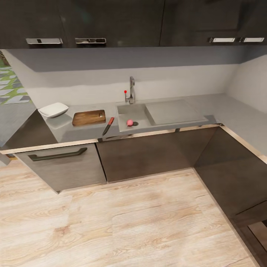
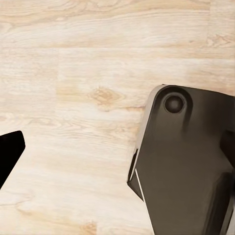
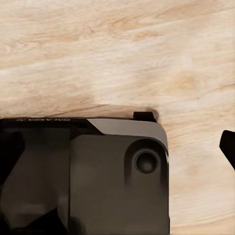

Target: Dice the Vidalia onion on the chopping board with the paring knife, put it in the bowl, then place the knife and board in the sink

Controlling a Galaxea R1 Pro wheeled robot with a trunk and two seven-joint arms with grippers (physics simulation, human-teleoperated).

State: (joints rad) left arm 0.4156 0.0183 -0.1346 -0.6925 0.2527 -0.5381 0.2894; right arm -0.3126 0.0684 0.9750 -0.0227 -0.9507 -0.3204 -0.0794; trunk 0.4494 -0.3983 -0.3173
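Ahead, onion (image 1: 129,122) in the sink (image 1: 126,109); knife (image 1: 108,126) just beside board (image 1: 89,117), bowl (image 1: 53,109) further left on counter (image 1: 78,130). Both end effectors open and empty.

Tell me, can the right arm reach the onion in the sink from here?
Probably not yet. The onion lies in the sink beside the drain, with nothing covering it, but a wide stretch of floor separates robot and counter.
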